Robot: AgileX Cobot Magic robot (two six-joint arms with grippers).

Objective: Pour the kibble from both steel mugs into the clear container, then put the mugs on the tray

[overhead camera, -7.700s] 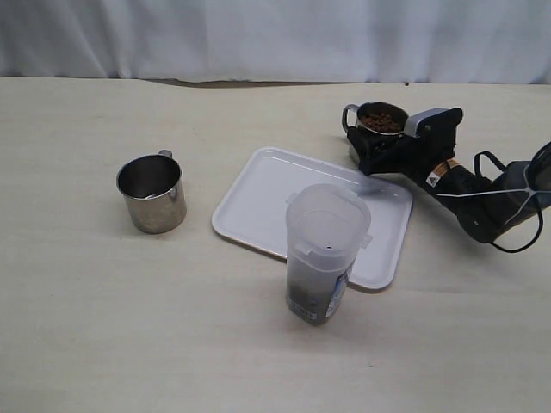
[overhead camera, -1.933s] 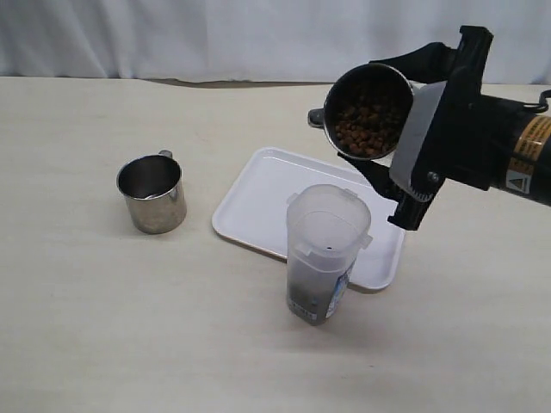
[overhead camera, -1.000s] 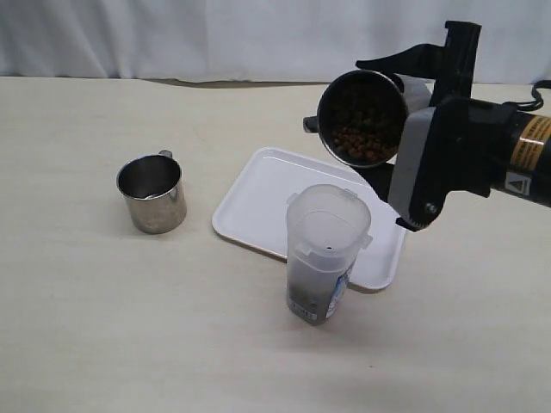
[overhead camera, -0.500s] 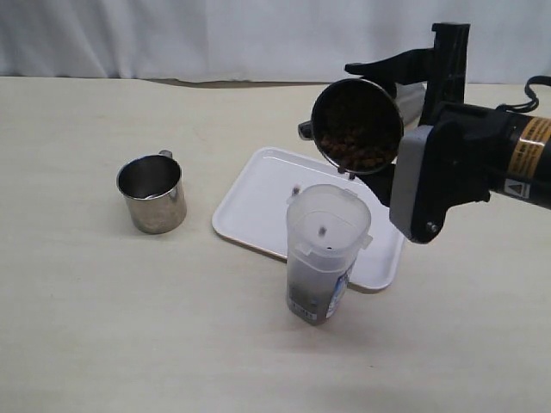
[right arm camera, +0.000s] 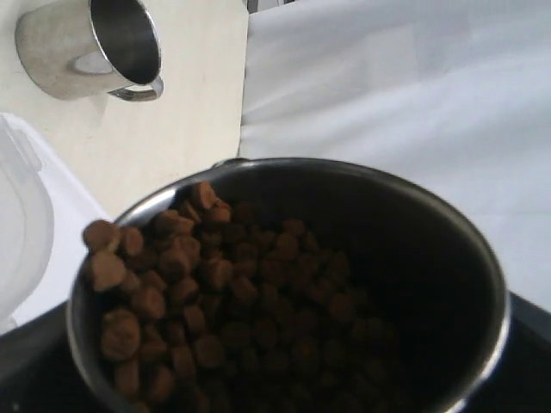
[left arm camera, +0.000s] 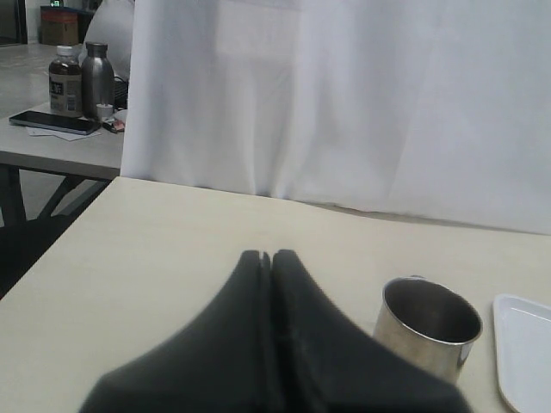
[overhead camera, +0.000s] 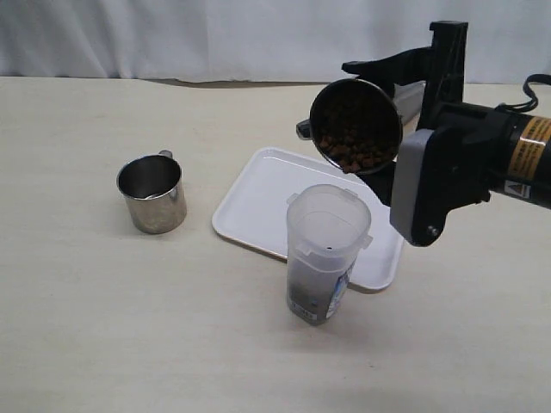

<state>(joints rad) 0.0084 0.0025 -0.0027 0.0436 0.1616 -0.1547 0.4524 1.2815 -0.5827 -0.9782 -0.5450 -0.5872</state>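
Full mug (overhead camera: 355, 126): in the air just above the container (overhead camera: 327, 249), the right gripper (overhead camera: 385, 129) has its fingers wide round the sides.
Feel: hard, shiny, likely slippery; kibble (overhead camera: 349, 153) adds weight, so squeeze the sides.
Pointing: tipped nearly sideways, mouth toward the container.
Other mug (overhead camera: 152, 194): upright, far from the container.
Left gripper (left arm camera: 267, 258): fingers pressed together, holding nothing.

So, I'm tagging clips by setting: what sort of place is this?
Probably a robotics lab or workshop: a white curtain hung behind the table, a robot arm tipping a steel mug, and another desk with bottles beyond it.
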